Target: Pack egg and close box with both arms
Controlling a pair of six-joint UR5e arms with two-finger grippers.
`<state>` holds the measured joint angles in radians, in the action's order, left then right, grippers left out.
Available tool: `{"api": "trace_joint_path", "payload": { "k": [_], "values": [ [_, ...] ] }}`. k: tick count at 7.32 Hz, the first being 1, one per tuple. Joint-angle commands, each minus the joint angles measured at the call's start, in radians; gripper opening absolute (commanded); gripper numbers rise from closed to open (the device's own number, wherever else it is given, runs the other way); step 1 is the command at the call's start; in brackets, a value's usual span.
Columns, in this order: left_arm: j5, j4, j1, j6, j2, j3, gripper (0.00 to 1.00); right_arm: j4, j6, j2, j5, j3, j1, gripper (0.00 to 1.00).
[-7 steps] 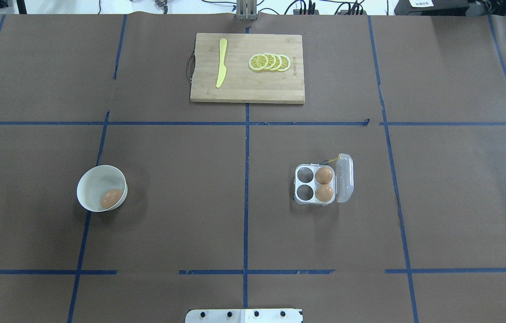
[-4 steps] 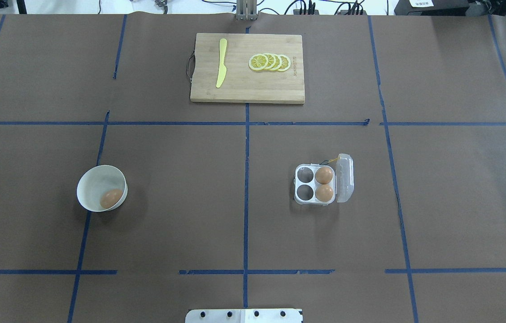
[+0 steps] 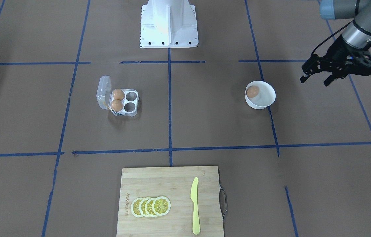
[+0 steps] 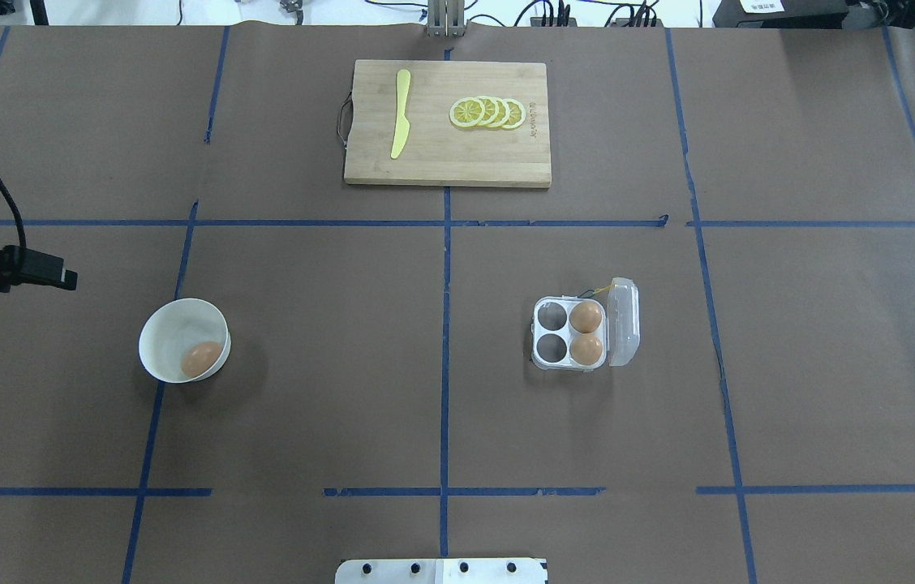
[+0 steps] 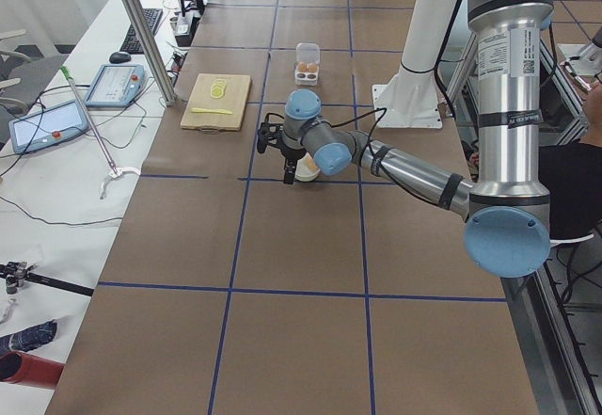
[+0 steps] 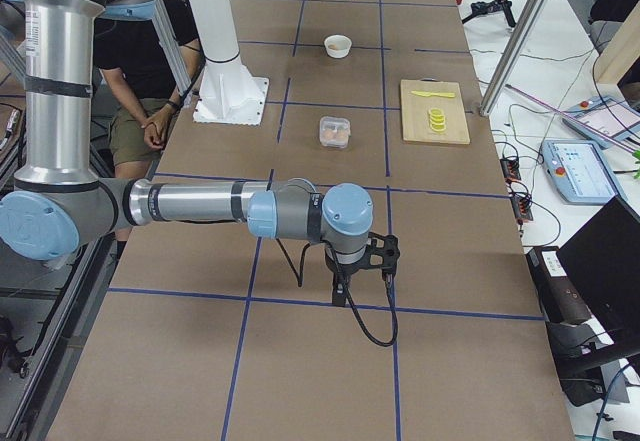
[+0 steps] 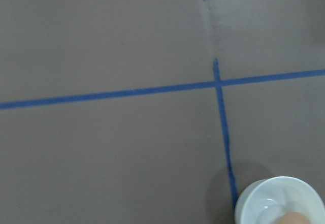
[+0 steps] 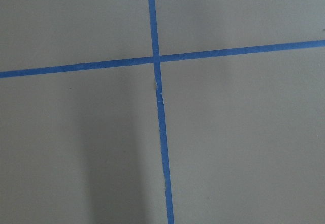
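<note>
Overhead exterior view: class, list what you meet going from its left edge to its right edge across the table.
In order: left hand → white bowl → yellow knife → lemon slices → box.

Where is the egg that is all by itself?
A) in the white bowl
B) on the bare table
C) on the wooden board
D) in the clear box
A, since the single egg lies inside the white bowl, far from the two eggs that sit in the box.
</note>
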<state>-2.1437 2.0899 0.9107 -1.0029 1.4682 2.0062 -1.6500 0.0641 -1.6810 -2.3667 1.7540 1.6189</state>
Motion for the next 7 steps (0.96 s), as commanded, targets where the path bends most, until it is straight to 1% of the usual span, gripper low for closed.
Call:
{"api": "trace_joint_path", "payload": {
  "k": [1, 2, 3, 4, 5, 6, 7],
  "values": [
    [0.096, 0.024, -0.152, -0.196, 0.024, -0.001, 0.97, -0.001, 0.000, 0.006, 0.001, -0.005, -0.001, 1.00],
    [0.102, 0.021, -0.165, -0.210, 0.032, -0.001, 0.97, -0.001, 0.000, 0.006, -0.002, -0.005, -0.001, 1.00],
    [0.116, -0.023, -0.183, -0.211, 0.075, -0.012, 0.95, -0.001, 0.000, 0.006, -0.005, -0.004, -0.001, 1.00],
    [0.196, -0.141, -0.219, -0.209, 0.143, -0.012, 0.94, -0.001, 0.000, 0.004, -0.026, -0.007, -0.001, 1.00],
    [0.255, -0.257, -0.260, -0.209, 0.222, -0.020, 0.92, -0.001, 0.002, 0.003, -0.032, -0.007, -0.001, 1.00],
    [0.296, -0.292, -0.279, -0.209, 0.263, -0.055, 0.90, -0.001, 0.000, 0.001, -0.035, -0.010, -0.001, 1.00],
    [0.298, -0.280, -0.285, -0.207, 0.264, -0.078, 0.89, -0.001, -0.001, 0.000, -0.036, -0.011, -0.001, 1.00]
  ]
}}
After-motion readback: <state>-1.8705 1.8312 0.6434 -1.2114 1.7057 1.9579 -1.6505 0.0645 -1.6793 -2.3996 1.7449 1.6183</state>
